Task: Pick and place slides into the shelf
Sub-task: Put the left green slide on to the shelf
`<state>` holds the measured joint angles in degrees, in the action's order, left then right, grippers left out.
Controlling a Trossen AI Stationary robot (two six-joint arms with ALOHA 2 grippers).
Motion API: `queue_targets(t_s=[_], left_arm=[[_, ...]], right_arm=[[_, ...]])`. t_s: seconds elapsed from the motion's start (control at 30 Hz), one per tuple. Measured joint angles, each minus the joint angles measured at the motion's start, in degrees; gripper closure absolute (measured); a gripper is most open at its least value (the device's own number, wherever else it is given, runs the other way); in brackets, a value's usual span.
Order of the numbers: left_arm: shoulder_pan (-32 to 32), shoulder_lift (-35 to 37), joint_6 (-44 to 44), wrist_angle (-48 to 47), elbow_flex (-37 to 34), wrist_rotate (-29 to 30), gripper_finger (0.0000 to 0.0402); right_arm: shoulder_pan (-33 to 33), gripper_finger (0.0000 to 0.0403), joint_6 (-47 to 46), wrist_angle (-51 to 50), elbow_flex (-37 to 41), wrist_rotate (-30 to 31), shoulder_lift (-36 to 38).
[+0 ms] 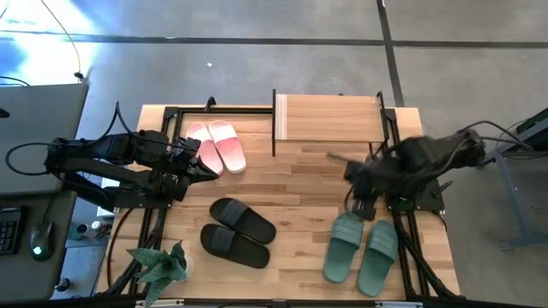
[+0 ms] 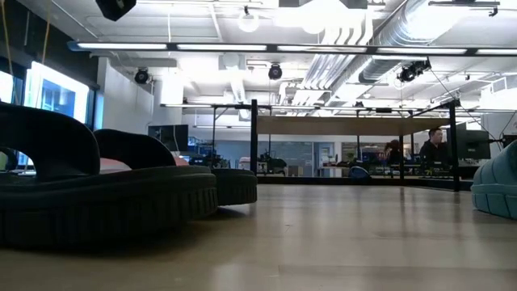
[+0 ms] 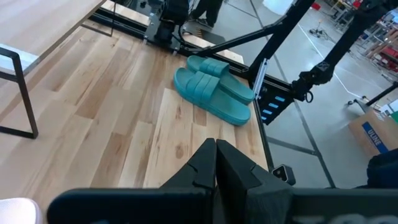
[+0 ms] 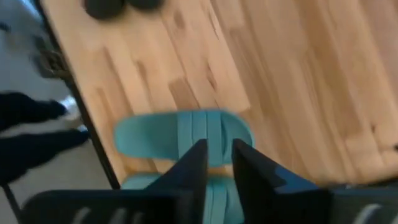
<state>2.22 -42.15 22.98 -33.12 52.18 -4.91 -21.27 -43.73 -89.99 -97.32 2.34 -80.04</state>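
Currently:
right gripper (image 4: 217,163): mine, fingers slightly parted, holding nothing, hanging over the sage green slides (image 1: 361,247) near the front right corner
left gripper (image 3: 216,163): clamped closed, empty, beside the pink slides (image 1: 217,146)
black slides (image 1: 239,231): front centre
shelf (image 1: 328,119): back centre of table

Three pairs of slides flat on the table, none on the shelf (image 1: 330,117). Pink-to-white pair (image 1: 217,146) side by side near the table's far left, just left of the shelf. Black pair (image 1: 237,232) front centre, lying at an angle, close together. Sage green pair (image 1: 361,248) front right, side by side. Shelf stands at far centre, light wooden top, black uprights.
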Motion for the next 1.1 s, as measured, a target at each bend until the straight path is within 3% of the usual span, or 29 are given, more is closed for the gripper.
queue_targets(t_s=[0.17, 0.3, 0.43, 0.77, 1.1], left_arm=[[0.00, 0.00, 0.00, 0.01, 0.00, -0.01, 0.0401], [0.00, 0.00, 0.00, 0.02, 0.00, 0.00, 0.0401], [0.00, 0.00, 0.00, 0.04, 0.00, 0.00, 0.0401], [0.00, 0.00, 0.02, 0.04, 0.00, 0.00, 0.0401], [0.01, 0.00, 0.01, 0.04, 0.00, 0.00, 0.0401]], right_arm=[[-4.94, 0.0274, -12.69, -0.17, 4.87, 2.09, -2.37], [-10.28, 0.0266, -22.27, -0.12, 9.36, 6.81, -5.21], [-14.86, 0.0265, -27.17, -0.04, 12.04, 7.31, -10.30], [-19.75, 0.0265, -33.85, 1.49, 7.34, 7.06, -24.37], [-22.30, 0.0265, -39.61, 6.01, 6.12, 6.13, -32.91]])
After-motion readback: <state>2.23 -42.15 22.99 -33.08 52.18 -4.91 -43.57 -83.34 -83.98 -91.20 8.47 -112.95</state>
